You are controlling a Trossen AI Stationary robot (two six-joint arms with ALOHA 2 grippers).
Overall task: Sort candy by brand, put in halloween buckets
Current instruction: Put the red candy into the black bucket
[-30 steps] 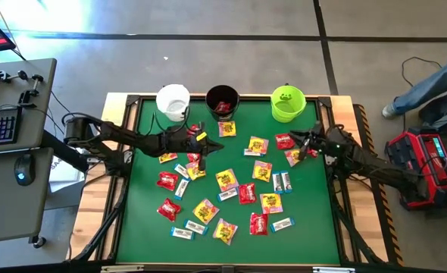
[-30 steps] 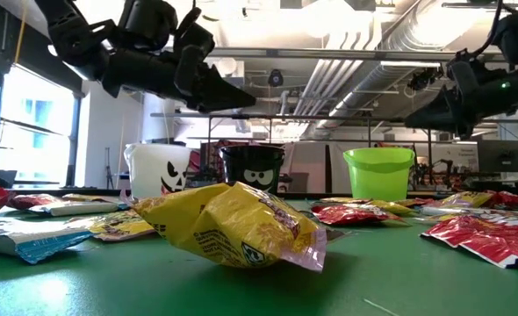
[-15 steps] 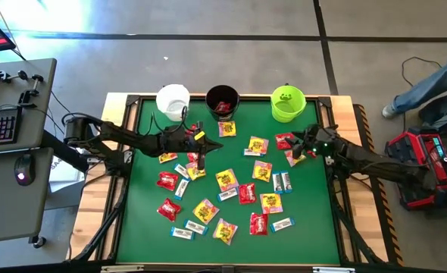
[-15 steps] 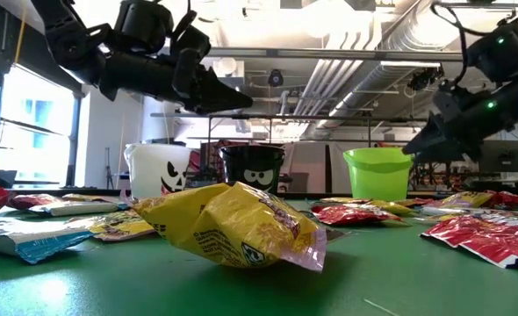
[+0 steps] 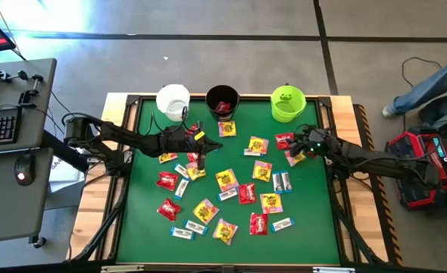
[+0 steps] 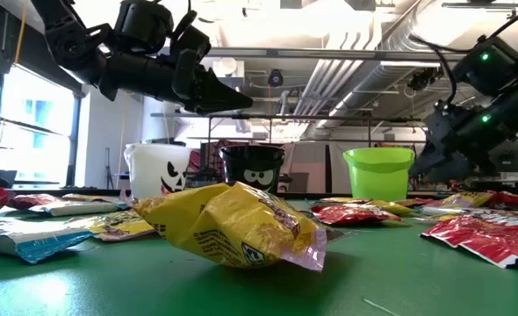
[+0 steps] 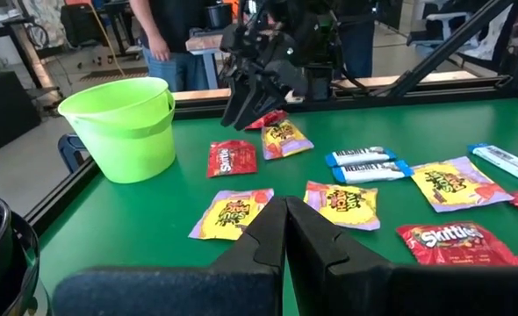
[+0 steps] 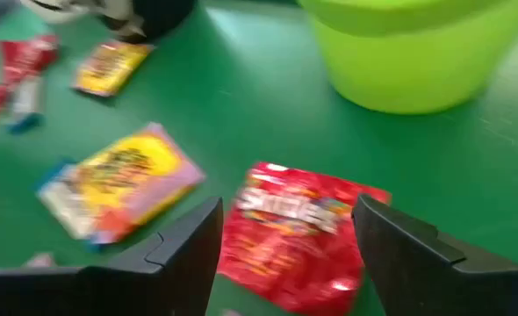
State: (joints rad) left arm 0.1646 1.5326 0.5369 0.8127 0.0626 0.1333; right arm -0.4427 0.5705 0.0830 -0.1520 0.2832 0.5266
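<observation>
Several candy packets, red, yellow-and-pink and white-and-blue, lie flat over the green table (image 5: 314,227). Three halloween buckets stand along the far edge: white (image 5: 173,100), black (image 5: 223,101) and lime green (image 5: 288,104). My left gripper (image 5: 202,148) hangs shut and empty above the packets left of centre, well clear of the table in the low view (image 6: 239,98). My right gripper (image 8: 285,211) is open and tipped downward near the green bucket, over a red packet (image 8: 298,233) whose ends lie toward its two fingers; it touches nothing.
A yellow-and-pink packet (image 8: 118,189) lies beside the red one, and two white-and-blue bars (image 7: 364,164) lie further toward the table's middle. The black bucket holds red packets. A person stands beyond the table's right side (image 7: 167,35).
My right gripper has come down toward the table, to the red packet by the green bucket, tipping its fingers downward as it went. My left gripper has kept still.
</observation>
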